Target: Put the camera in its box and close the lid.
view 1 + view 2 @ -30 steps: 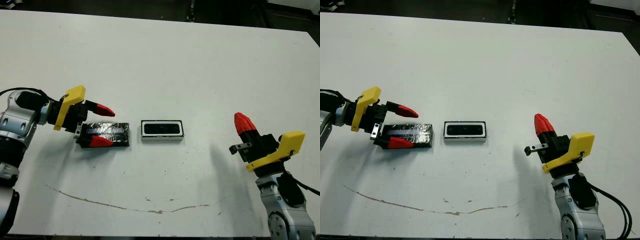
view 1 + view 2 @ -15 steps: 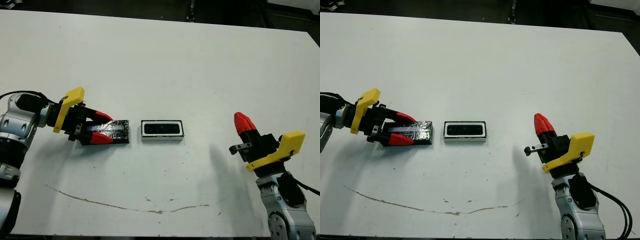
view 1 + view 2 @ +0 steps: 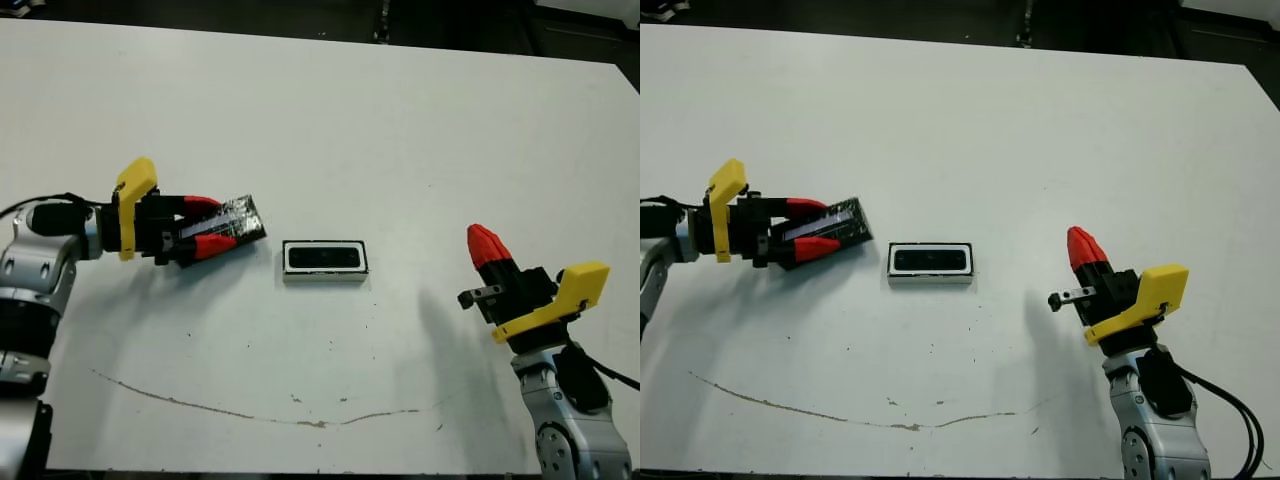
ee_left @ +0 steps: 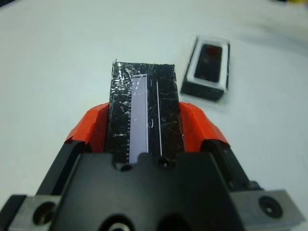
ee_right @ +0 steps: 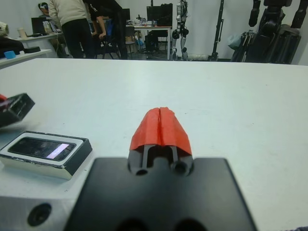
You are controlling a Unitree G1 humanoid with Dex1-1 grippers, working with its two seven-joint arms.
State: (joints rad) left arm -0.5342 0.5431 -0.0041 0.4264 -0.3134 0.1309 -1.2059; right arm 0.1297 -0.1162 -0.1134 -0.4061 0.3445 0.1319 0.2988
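On the left part of the white table (image 3: 330, 130), the left gripper (image 3: 205, 232) is pinching the lid (image 3: 235, 220) by its two long edges, and the lid now hangs clear of the surface, tilted with its free end raised toward the box (image 3: 324, 261); half a second ago it still lay flat on the table with the fingers only closing around it, so the lift has just been made. That puts the task at its last stage, as I judge it: the camera (image 3: 931, 260) already lies inside the box, dark and glossy against the white lining, and what remains is to carry the lid across, level it and seat it squarely over the rim. The left wrist view shows the lid held straight along the fingers, pale strip uppermost, with the box just beyond it and a little to one side (so a small turn will probably be needed before lowering). The right gripper (image 3: 1086, 252) stands well apart near the table's right side, its red fingers pressed together and holding nothing, unmoved from a second ago. Nothing lies between lid and box; a faint brown scuff line (image 3: 250, 410) marks the near table. People stand far beyond the table in the right wrist view.
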